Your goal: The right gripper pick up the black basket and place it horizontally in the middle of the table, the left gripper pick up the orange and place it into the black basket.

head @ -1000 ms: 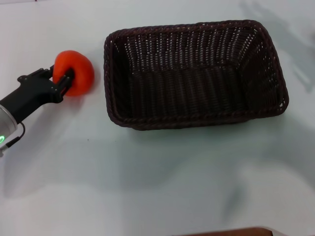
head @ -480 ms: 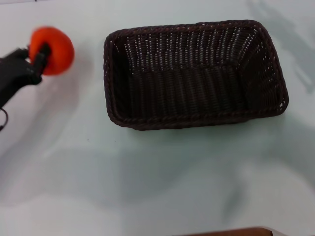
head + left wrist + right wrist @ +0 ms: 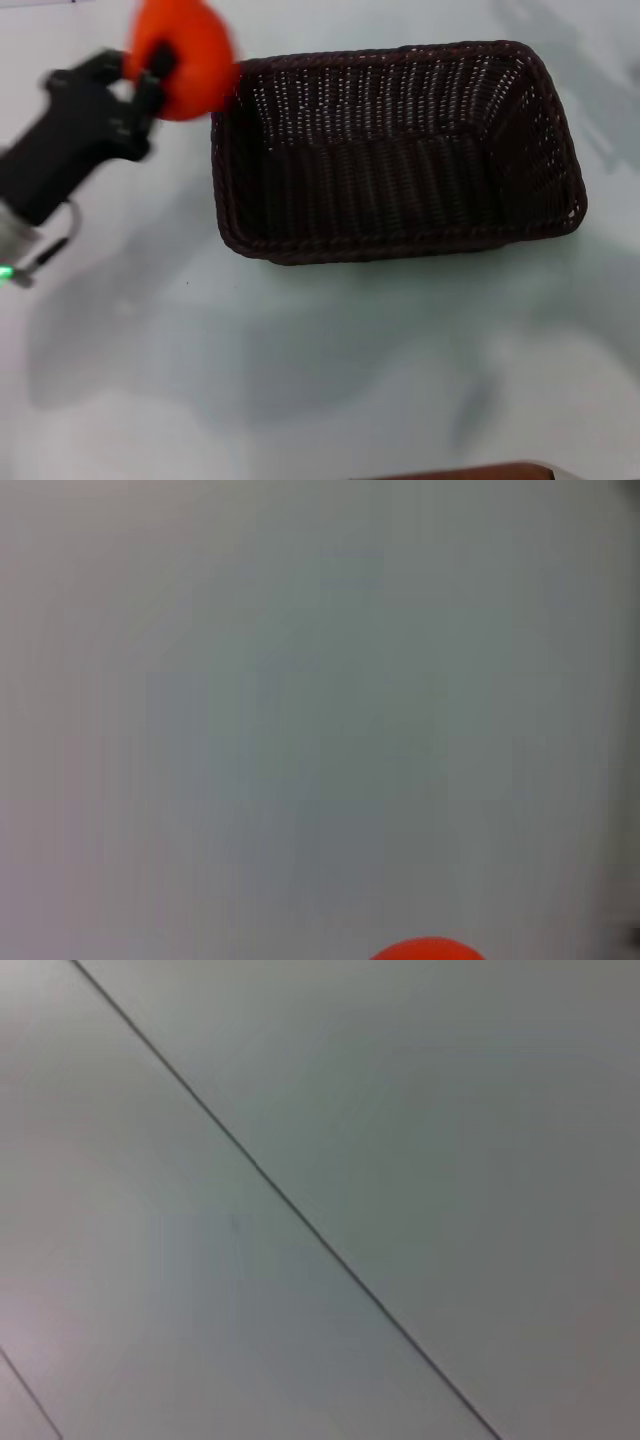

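The black basket [image 3: 395, 150] lies lengthwise across the middle of the white table [image 3: 300, 370], empty inside. My left gripper [image 3: 158, 72] is shut on the orange [image 3: 188, 60] and holds it raised in the air, just over the basket's left rim near its far left corner. A sliver of the orange [image 3: 428, 949] also shows in the left wrist view over bare table. The right gripper is out of view; its wrist view shows only a pale surface with a thin dark line [image 3: 280, 1200].
A brown edge [image 3: 470, 472] shows at the table's near side.
My left gripper has lifted the orange off the table at the left and carried it up and to the right, to the basket's left rim. The basket has not moved.
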Controlling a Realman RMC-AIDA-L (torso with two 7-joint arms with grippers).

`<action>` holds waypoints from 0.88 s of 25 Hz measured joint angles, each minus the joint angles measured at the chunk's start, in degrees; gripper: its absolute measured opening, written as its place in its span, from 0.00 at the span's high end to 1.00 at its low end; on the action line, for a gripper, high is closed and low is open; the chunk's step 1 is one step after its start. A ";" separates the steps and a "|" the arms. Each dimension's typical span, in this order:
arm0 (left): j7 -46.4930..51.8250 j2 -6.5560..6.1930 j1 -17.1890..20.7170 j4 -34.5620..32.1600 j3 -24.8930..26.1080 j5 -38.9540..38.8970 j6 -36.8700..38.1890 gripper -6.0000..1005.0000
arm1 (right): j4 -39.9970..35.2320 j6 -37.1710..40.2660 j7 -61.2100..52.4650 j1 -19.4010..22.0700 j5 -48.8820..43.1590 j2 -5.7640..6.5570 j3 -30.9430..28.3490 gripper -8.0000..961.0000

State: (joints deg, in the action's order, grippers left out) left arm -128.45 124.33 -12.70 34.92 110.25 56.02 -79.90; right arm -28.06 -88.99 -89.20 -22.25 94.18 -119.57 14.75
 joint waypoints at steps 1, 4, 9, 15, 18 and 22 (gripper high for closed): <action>-0.31 0.00 -0.78 -0.39 -1.91 -0.07 -0.08 0.82 | 0.69 0.09 0.84 -0.40 0.03 0.01 0.00 0.54; -3.03 0.12 -3.60 -2.66 -7.17 -0.26 0.73 0.84 | 1.90 0.18 3.46 -1.48 0.05 0.02 -0.01 0.53; -9.47 0.31 -8.69 -12.34 -11.51 -6.28 1.07 0.81 | 3.94 0.23 6.90 -2.92 0.07 -0.01 -0.71 0.53; -14.70 0.31 -9.25 -17.16 -11.50 -11.64 -1.05 0.69 | 10.61 -0.12 18.31 -4.30 0.06 -0.21 -7.05 0.53; -15.28 0.30 -8.25 -17.51 -11.35 -14.47 -1.63 0.62 | 14.36 -0.22 25.17 -4.67 0.07 -0.27 -11.83 0.53; -16.24 0.30 -6.64 -17.49 -11.34 -16.87 -2.03 0.53 | 19.50 -0.35 31.32 -4.64 0.07 -0.31 -19.53 0.53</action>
State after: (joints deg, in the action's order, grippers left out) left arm -144.70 124.63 -19.34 17.43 98.92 39.15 -81.93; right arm -8.56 -89.34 -57.88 -26.89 94.24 -119.87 -4.77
